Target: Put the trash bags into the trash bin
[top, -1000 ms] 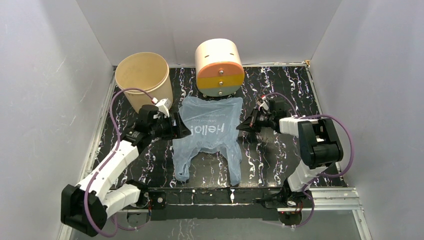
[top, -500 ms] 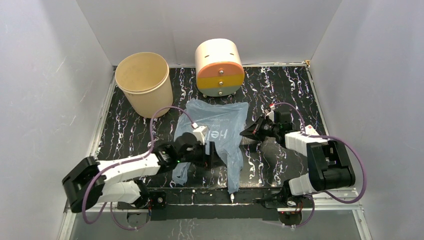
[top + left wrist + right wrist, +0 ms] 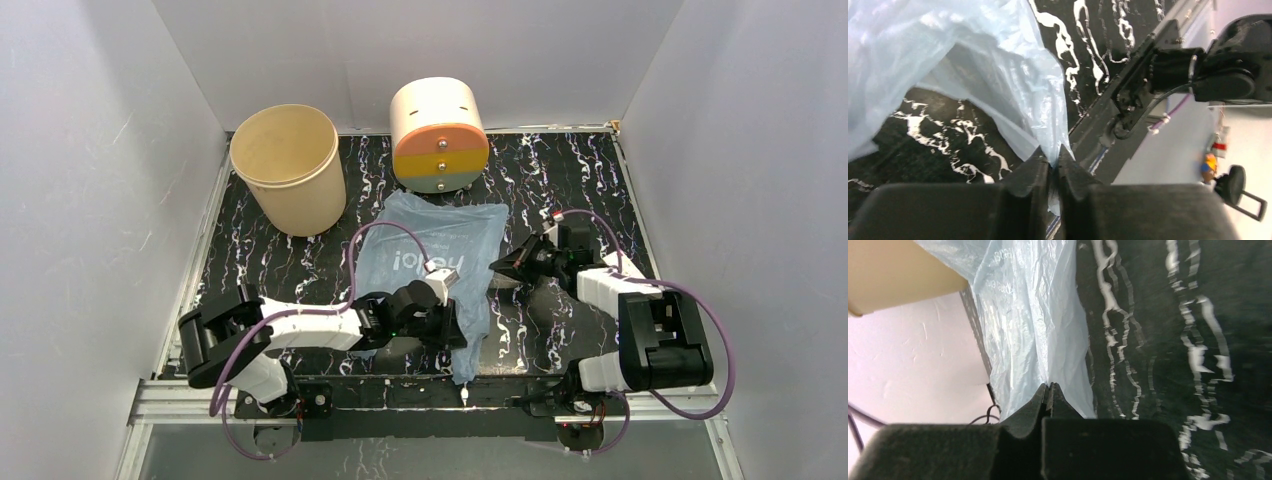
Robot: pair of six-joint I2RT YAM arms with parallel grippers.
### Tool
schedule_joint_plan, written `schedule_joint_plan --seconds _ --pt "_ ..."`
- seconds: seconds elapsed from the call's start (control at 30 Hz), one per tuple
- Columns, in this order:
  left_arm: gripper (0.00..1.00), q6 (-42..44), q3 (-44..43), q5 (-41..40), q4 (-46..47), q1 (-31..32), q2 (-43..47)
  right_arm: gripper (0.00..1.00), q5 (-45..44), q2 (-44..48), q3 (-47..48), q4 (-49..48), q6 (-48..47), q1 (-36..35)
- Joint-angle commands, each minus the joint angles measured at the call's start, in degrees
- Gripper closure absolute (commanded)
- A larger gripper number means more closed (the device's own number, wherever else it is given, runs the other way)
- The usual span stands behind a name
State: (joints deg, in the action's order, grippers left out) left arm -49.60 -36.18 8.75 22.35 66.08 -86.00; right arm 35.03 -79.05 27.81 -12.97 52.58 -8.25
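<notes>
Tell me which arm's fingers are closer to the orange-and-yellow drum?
Right. Its fingers pinch the bag in front of the drum; the left fingers grip it farther off, near the table edge.

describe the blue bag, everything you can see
The bag is thin, translucent pale-blue film, crinkly, with white lettering on it. It lies spread in the middle of the table, its far edge close to the cylinder, apart from the bin. The left pincer is shut on its near edge, where the film tents up off the surface. The right pincer is shut on its right edge.
</notes>
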Motion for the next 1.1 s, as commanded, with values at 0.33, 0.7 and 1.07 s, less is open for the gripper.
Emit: schedule_joint_plan --seconds 0.33,0.7,1.07 --pt "1.0 11.4 -8.5 -3.6 -15.7 0.6 1.6 0.68 14.4 -3.9 14.3 13.7 -17.6 11.0" --pt "1.0 11.9 -16.5 -2.1 -14.1 -0.2 -0.2 0.3 0.4 21.8 5.5 23.5 -17.9 11.1" --pt "1.0 7.5 -11.5 -5.7 -11.3 -4.0 6.6 0.31 10.1 51.2 -16.6 -3.6 -13.0 9.1"
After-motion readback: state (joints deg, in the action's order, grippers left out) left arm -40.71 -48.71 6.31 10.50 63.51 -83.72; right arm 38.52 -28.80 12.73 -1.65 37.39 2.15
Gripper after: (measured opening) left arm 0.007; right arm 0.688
